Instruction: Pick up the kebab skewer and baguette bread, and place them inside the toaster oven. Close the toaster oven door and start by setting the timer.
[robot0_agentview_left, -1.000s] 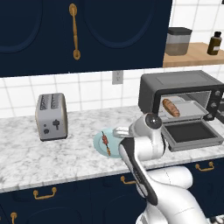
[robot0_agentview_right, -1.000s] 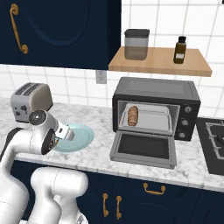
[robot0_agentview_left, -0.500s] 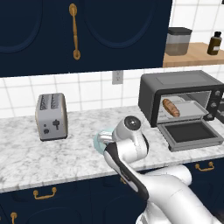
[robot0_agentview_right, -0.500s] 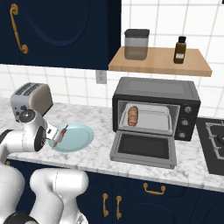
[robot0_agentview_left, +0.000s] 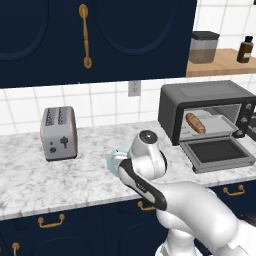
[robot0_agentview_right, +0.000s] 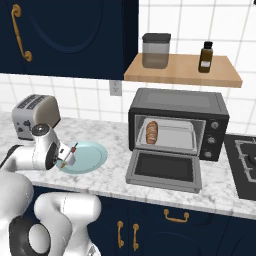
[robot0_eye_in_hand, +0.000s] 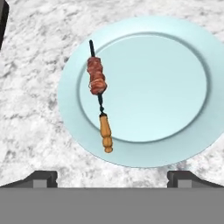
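One marbled grey-and-white stone tabletop (robot0_agentview_right: 115, 172) carries everything. Well to the hand's right on it stands one toaster oven (robot0_agentview_right: 178, 120), a black box with a matte top and a column of round knobs on its right face. The toaster oven door (robot0_agentview_right: 165, 171), a flat dark panel with a grey frame, lies dropped open and level in front of it. Inside, on a pale tray, rests one baguette bread (robot0_agentview_right: 151, 132), a short golden-brown loaf with scored crust.

To the hand's left and behind it stands one silver two-slot toaster (robot0_agentview_left: 59, 133), boxy with rounded corners.

Directly under the hand lies one round, smooth pale blue plate (robot0_eye_in_hand: 183, 78) with a shallow raised rim. One kebab skewer (robot0_eye_in_hand: 98, 85) lies on the plate's left part in the hand view: a thin dark stick threaded with one cluster of lumpy red-brown meat and ending in a turned orange wooden handle that reaches over the rim toward the hand.

The hand (robot0_eye_in_hand: 111, 177) hangs above the plate, its two small dark fingertips (robot0_eye_in_hand: 42, 177) spread wide and holding nothing, the skewer's handle just ahead of them.
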